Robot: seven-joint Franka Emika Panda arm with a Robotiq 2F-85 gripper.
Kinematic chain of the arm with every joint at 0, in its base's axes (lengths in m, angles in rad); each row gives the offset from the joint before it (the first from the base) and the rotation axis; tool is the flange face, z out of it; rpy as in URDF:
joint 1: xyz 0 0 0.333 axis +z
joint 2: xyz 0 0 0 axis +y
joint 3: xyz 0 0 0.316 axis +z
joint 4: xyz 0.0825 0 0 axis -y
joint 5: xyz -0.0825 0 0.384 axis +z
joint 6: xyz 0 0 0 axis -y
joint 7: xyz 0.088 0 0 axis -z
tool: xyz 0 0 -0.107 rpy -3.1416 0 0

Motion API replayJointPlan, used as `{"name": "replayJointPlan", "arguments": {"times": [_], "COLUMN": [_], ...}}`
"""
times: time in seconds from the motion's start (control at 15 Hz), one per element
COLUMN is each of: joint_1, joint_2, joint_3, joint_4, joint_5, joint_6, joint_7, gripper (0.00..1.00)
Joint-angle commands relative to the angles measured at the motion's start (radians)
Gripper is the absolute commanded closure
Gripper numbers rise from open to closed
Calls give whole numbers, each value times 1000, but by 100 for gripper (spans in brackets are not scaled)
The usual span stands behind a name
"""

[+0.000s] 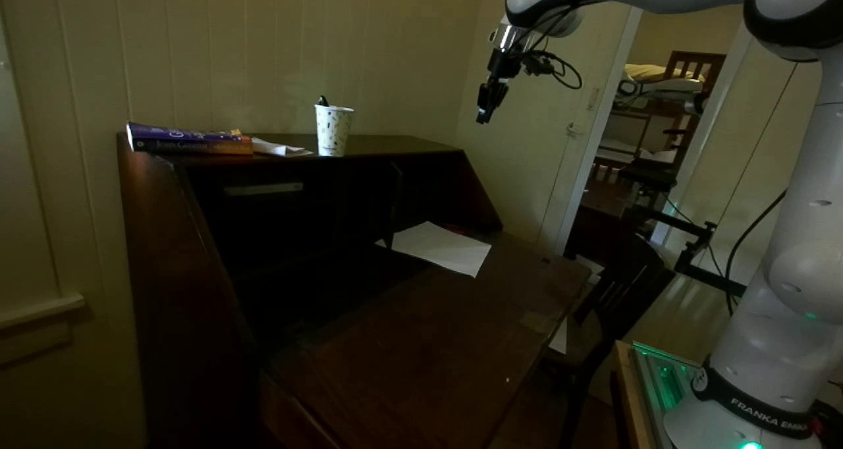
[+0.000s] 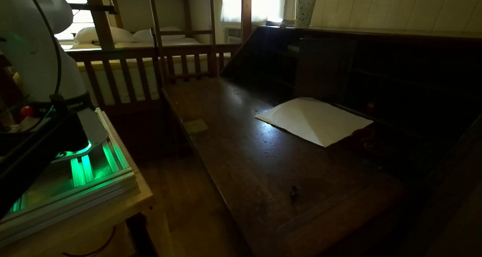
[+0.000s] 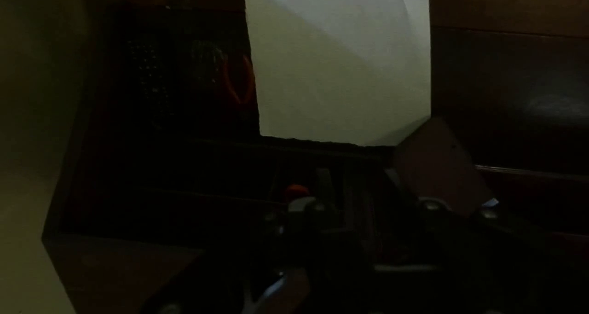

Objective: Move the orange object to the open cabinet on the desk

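Note:
A small orange-red object [image 3: 297, 190] shows in the wrist view inside a dark compartment, partly hidden by a finger. A faint orange spot [image 2: 371, 105] shows in the recess in an exterior view. The open cabinet [image 1: 283, 225] is the shadowed recess of the dark brown desk [image 1: 421, 350]. Its flap is down. My gripper [image 1: 485, 110] hangs in the air above and beyond the desk's far end in an exterior view. In the wrist view the dark gripper [image 3: 356, 176] has its fingers apart, with nothing visible held between them. The picture is very dark there.
White paper [image 1: 438, 246] lies on the flap by an inner wooden door [image 2: 324, 66]. Orange plier-like handles [image 3: 238, 81] lie beside the paper. A white cup [image 1: 333, 130] and a book [image 1: 191, 139] stand on the desk top. A chair [image 1: 612, 291] stands beside the desk.

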Motion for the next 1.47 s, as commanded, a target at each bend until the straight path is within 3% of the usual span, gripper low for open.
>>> {"name": "replayJointPlan", "arguments": {"times": [0.0, 0.07, 0.13, 0.2, 0.27, 0.33, 0.47, 0.67, 1.0, 1.27, 1.33, 1.4], "joint_1": [44, 44, 62, 82, 97, 113, 145, 173, 167, 135, 156, 155], "joint_2": [7, 9, 40, 55, 62, 70, 73, 69, 65, 47, 59, 58], "joint_3": [-49, -49, -39, -39, -43, -48, -61, -73, -69, -66, -70, -71], "joint_4": [5, 5, 15, 32, 42, 64, 82, 116, 200, 228, 214, 220], "joint_5": [8, 8, -19, -63, -88, -121, -203, -267, -183, 30, -56, -45], "joint_6": [-4, -4, -8, -19, -9, -39, -62, -188, -488, -526, -510, -510], "joint_7": [-6, -6, 24, 51, 53, 58, 105, 159, 135, 112, 136, 135], "gripper": [65, 65, 40, 90, 93, 49, 53, 34, 2, 0, 0, 0]}}
